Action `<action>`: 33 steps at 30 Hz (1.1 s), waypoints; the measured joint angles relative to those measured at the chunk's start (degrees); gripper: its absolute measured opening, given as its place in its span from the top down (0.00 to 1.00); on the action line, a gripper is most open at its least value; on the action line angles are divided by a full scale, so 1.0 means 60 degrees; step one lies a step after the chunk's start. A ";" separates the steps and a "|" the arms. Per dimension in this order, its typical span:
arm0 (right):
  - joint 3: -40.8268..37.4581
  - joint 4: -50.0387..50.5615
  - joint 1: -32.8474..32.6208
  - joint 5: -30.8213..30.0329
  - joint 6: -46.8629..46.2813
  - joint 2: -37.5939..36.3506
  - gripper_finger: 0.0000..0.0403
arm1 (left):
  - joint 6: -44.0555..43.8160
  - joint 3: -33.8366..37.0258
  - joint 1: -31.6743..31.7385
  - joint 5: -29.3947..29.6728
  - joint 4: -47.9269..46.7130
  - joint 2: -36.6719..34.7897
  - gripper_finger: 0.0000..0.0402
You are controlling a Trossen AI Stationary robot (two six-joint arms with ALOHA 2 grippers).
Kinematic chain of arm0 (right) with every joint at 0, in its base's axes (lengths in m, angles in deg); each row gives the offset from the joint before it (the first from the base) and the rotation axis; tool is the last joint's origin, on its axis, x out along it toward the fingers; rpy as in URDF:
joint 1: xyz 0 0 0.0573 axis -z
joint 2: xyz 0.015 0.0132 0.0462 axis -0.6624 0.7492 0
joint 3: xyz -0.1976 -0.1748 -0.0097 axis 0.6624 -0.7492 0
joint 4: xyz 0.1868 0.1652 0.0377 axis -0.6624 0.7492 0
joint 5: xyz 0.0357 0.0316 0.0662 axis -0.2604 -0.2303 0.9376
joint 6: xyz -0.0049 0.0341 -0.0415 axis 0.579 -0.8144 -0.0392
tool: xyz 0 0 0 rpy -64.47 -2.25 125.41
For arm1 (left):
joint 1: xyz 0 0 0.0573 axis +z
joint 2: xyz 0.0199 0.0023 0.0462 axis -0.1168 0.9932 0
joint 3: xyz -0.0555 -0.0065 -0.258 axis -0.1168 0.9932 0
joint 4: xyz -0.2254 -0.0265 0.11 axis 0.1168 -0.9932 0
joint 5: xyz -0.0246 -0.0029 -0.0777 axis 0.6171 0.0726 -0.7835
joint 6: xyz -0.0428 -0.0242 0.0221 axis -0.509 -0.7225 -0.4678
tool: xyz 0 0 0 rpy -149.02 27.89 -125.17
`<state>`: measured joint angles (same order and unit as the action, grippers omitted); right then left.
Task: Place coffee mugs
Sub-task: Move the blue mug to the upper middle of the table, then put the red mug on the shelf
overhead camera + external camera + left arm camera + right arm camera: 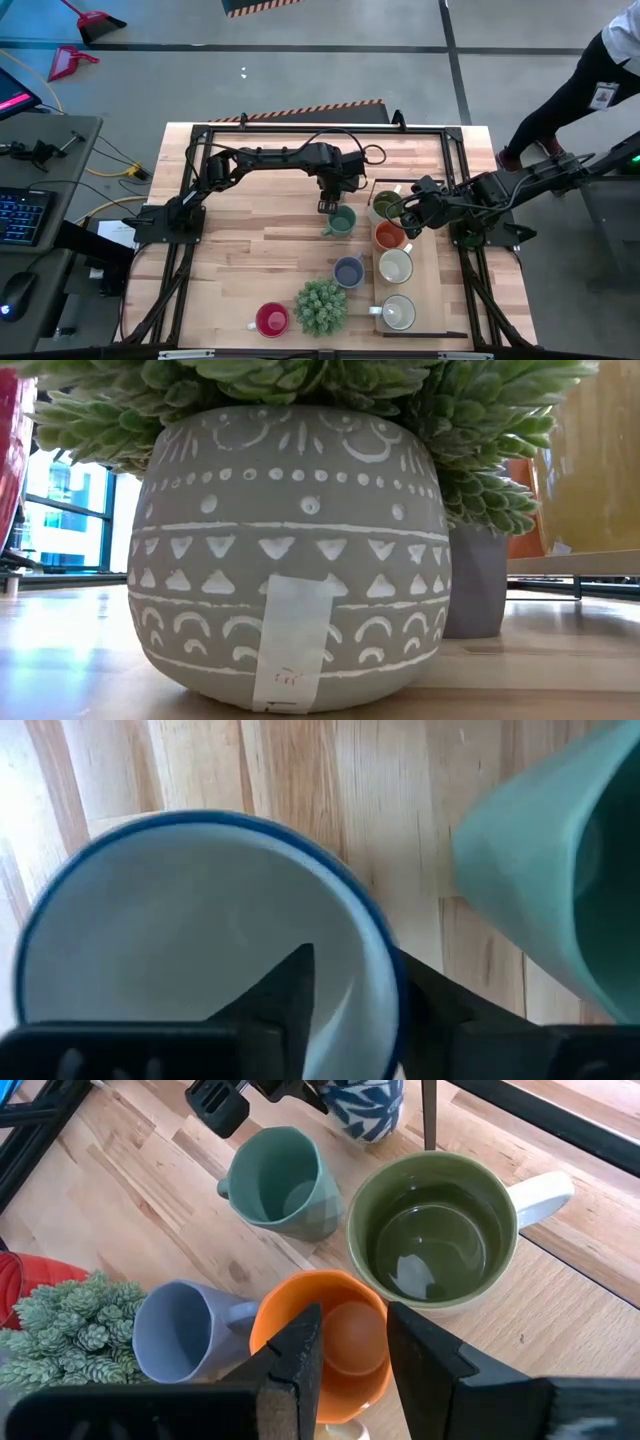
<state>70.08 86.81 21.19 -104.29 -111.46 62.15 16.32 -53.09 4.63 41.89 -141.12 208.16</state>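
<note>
A white mug with a blue rim (200, 920) and a blue leaf pattern (365, 1105) stands on the table beside the green mug (341, 220). My left gripper (355, 960) points down over it, open. One finger is inside the mug and one outside its wall. My right gripper (350, 1330) hovers open above the orange mug (330, 1330), clear of it. The olive mug (430, 1240), the orange mug and two white mugs (396, 265) stand on the tray (440, 300). The blue-grey mug (348, 271) and the red mug (271, 320) stand on the table. My left gripper straddles the blue rim (392, 990) from above. White shows between the inner finger (290, 1000) and the wall. The outer finger (440, 1010) stands close against the rim, and I cannot tell whether it touches. The mug stands upright on the table.
A spiky green plant in a grey patterned pot (321, 306) stands near the front edge and fills the low view (290, 560). Bare wood lies at the table's left half (240, 260). A person (590, 90) stands beyond the table's far right corner.
</note>
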 joint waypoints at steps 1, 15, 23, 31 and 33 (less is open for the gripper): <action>0.0000 0.0000 0.0000 0.0000 -0.0001 0.0000 0.77 | 0.0000 0.0000 -0.0001 0.0006 0.0013 0.0000 0.71; 0.0000 0.0004 0.0000 -0.0002 0.0024 0.0000 0.77 | -0.0184 0.0000 0.0006 0.0381 -0.0026 -0.0047 0.57; 0.0000 0.0011 0.0000 -0.0005 0.0028 -0.0002 0.77 | -0.0181 -0.0469 0.0010 0.0600 -0.0510 -0.0277 0.57; 0.0000 0.0007 0.0000 -0.0005 0.0030 0.0001 0.77 | -0.0095 -0.2129 0.0010 0.0674 -0.1187 -0.0302 0.57; 0.0000 0.0007 0.0000 -0.0008 0.0031 0.0001 0.77 | -0.0083 -0.2586 0.0000 0.0674 -0.1513 -0.0295 0.57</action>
<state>70.08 86.85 21.19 -104.34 -111.27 62.15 15.83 -68.61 4.64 45.93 -150.19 206.39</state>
